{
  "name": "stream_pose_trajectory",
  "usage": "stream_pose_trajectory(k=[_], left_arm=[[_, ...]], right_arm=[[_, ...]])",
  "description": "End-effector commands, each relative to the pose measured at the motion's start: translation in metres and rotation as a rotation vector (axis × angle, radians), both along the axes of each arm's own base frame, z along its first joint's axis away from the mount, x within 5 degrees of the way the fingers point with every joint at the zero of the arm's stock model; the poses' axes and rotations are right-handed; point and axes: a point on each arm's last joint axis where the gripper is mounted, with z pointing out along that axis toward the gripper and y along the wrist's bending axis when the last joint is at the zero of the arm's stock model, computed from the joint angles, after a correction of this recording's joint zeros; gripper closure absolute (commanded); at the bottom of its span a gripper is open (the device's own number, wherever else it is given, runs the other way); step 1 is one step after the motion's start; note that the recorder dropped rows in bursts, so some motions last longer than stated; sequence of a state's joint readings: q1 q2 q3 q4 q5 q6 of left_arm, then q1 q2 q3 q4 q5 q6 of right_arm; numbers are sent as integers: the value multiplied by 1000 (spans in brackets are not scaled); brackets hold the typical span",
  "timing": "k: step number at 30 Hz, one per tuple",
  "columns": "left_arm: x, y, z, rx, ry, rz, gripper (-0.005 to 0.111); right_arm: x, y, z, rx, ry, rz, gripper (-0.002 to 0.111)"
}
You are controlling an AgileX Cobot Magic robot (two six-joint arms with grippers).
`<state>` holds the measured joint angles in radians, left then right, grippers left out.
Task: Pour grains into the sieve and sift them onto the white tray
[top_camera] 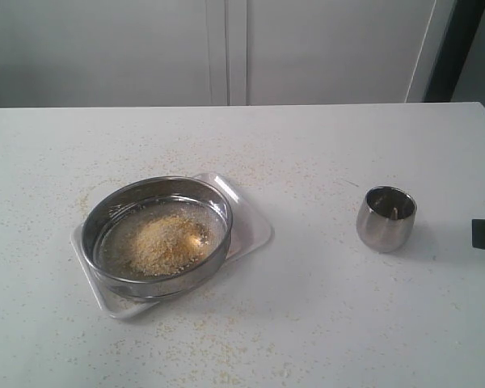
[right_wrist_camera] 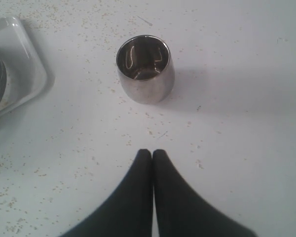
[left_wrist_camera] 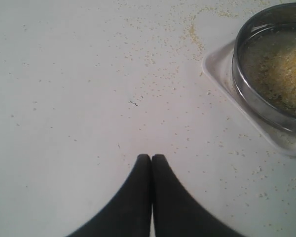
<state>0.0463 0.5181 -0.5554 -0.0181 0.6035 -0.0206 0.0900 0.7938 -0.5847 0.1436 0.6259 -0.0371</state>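
Grains (top_camera: 163, 242) are heaped in the sieve (top_camera: 105, 214), which sits on the white tray (top_camera: 255, 230) and covers most of it, left of centre on the tabletop (top_camera: 307, 323). A steel cup (top_camera: 385, 218) stands well apart to the right, probably empty. Crumbs (top_camera: 226, 356) are everywhere. Left gripper (left_wrist_camera: 151, 157) and right gripper (right_wrist_camera: 152, 152): jaws clenched, holding nothing.

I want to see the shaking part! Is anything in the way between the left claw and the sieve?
Nothing visible. Between the shut left gripper and the sieve, which sits on the white tray, there is only bare table with scattered crumbs.
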Motion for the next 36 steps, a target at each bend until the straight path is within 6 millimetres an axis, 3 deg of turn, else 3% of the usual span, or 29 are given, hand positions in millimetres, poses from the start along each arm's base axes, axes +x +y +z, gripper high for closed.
stream_pose_trajectory(k=[1, 7, 15, 27, 36], left_arm=[[4, -1, 8, -23, 1, 6, 107], [33, 0, 23, -49, 140, 15, 107], [87, 1, 3, -70, 436, 6, 107], [129, -6, -13, -129, 536, -15, 107], [159, -38, -22, -124, 509, -86, 107]], right_arm=[[-1, 0, 0, -13, -7, 11, 108], [-1, 0, 0, -13, -7, 11, 108], [-1, 0, 0, -13, -7, 11, 108], [-1, 0, 0, -13, -7, 11, 108], [-1, 0, 0, -13, -7, 11, 108]])
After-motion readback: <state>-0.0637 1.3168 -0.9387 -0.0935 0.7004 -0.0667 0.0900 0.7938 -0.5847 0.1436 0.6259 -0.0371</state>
